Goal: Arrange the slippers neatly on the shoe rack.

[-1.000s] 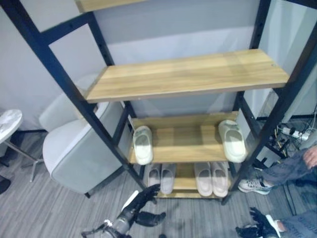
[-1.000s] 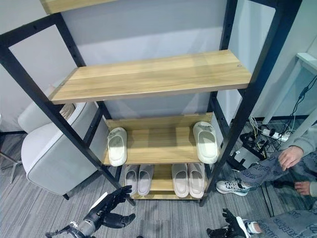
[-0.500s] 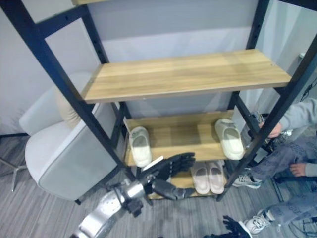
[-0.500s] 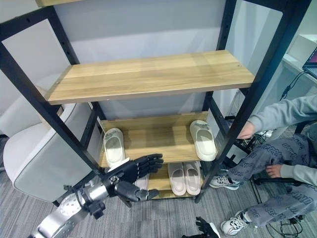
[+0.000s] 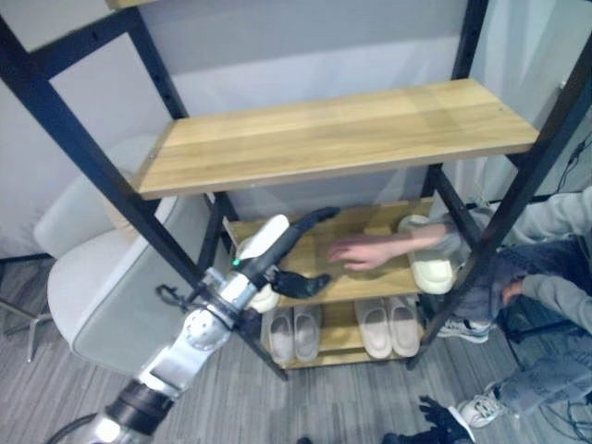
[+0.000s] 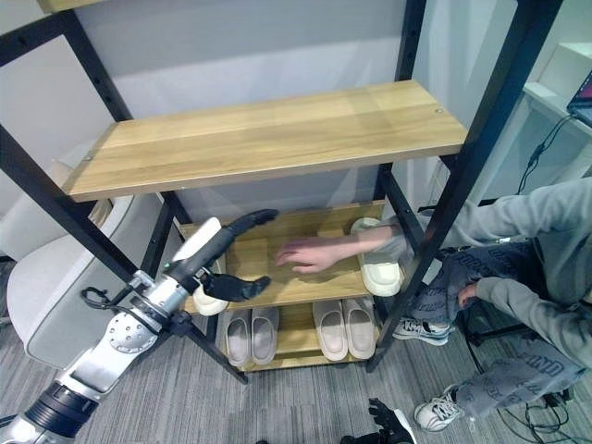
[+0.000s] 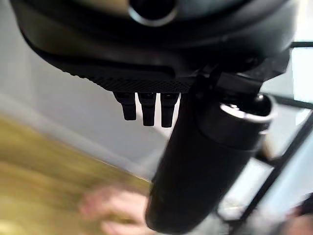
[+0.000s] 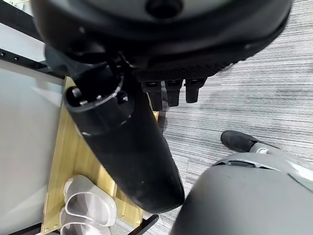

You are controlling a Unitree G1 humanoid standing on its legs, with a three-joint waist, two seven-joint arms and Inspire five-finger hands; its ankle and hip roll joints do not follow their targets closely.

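The robot's left hand [image 6: 215, 250] reaches onto the middle shelf [image 6: 305, 277] of the shoe rack [image 6: 268, 139] with its fingers straight and its thumb spread wide, holding nothing, right over a cream slipper [image 6: 207, 303] at the 9 o'clock end of that shelf. A person's hand [image 6: 298, 256] reaches in above the middle of the same shelf, and a second cream slipper [image 6: 378, 271] sits at the 3 o'clock end, partly under the person's sleeve [image 6: 416, 236]. Two pairs of pale slippers [image 6: 298, 331] stand side by side on the bottom shelf, and the right hand [image 8: 127, 122] hangs low by the rack's foot with its fingers straight and empty.
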